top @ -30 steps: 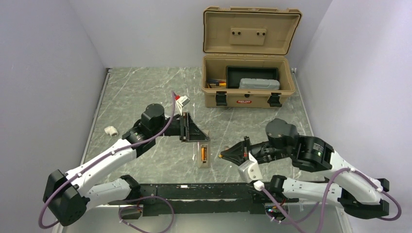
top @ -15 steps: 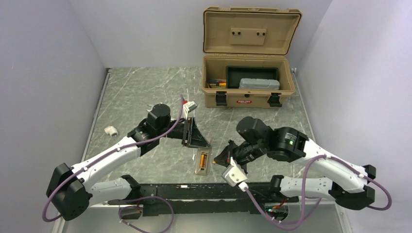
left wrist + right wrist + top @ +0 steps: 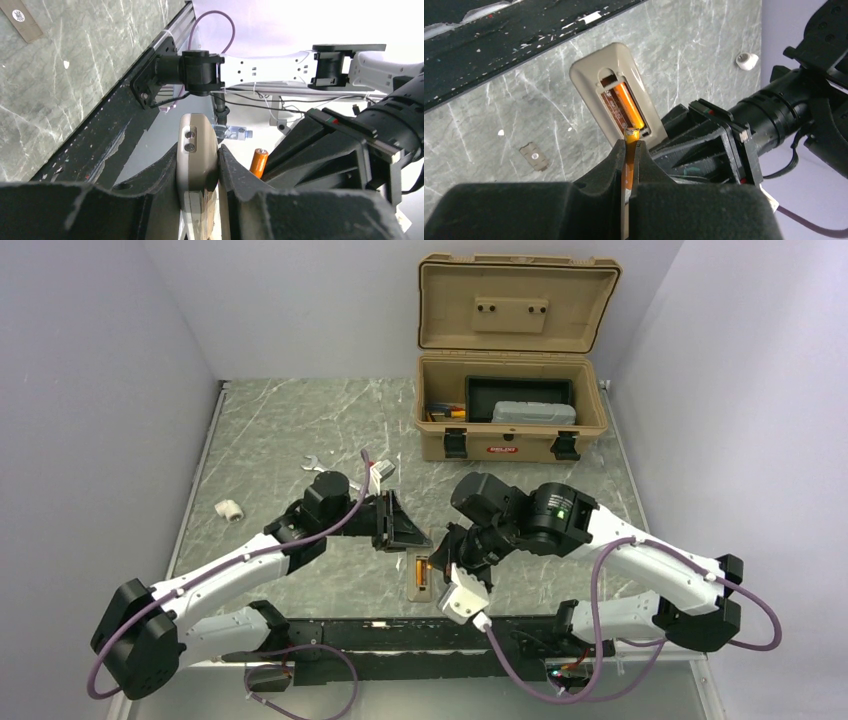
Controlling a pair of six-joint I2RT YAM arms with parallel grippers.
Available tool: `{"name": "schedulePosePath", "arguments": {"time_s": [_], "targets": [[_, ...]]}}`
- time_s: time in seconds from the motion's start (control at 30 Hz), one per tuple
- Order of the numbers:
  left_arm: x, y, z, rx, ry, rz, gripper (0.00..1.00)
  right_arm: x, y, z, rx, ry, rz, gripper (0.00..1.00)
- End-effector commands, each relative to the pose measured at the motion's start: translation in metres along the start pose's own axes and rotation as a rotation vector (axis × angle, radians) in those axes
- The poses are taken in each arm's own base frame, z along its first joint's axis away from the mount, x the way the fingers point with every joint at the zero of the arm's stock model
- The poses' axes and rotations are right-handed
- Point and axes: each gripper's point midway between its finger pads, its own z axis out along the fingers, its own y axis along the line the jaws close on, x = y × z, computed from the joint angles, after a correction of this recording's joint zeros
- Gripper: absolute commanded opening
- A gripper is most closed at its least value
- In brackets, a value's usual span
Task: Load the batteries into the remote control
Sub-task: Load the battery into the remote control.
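Note:
The remote control (image 3: 419,586) is held in the air, back up, near the table's front edge, its battery bay open. One orange battery (image 3: 630,107) lies in the bay. My left gripper (image 3: 412,540) is shut on the remote's far end (image 3: 197,130), the grey-tan body pressed between both fingers. My right gripper (image 3: 630,144) is shut on a second battery (image 3: 631,134). That battery stands lengthwise between the pads, its tip just above the bay's far end. It also shows as an orange cylinder (image 3: 259,162) in the left wrist view. Whether it touches the remote I cannot tell.
A small grey battery cover (image 3: 534,156) lies on the marble to one side of the remote. A white plastic fitting (image 3: 229,509) sits at the left, a silver wrench (image 3: 315,463) behind the left arm. An open tan toolbox (image 3: 510,430) stands at the back right.
My right arm has swung left and down, carrying the battery from just right of the remote to right over its bay. The left arm has shifted slightly while still holding the remote.

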Motion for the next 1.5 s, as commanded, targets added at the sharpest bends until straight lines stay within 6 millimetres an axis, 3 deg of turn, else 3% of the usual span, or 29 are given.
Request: {"name": "schedulePosePath", "arguments": {"time_s": [0.0, 0.3, 1.13, 1.3, 1.47], "targets": [[-0.008, -0.024, -0.003, 0.084, -0.060, 0.028, 0.00, -0.008, 0.002, 0.000, -0.048, -0.004, -0.084, 0.00], [-0.001, -0.036, 0.001, 0.102, -0.009, 0.100, 0.00, -0.019, 0.021, 0.014, -0.151, -0.001, -0.121, 0.00], [0.016, -0.038, 0.015, 0.120, 0.048, 0.108, 0.00, -0.019, 0.032, 0.030, -0.227, 0.035, -0.159, 0.00], [0.016, -0.038, 0.017, 0.123, 0.051, 0.108, 0.00, -0.023, 0.034, 0.032, -0.234, 0.016, -0.149, 0.13], [0.016, -0.039, 0.018, 0.126, 0.055, 0.109, 0.00, -0.024, 0.034, 0.034, -0.234, 0.009, -0.150, 0.17]]}}
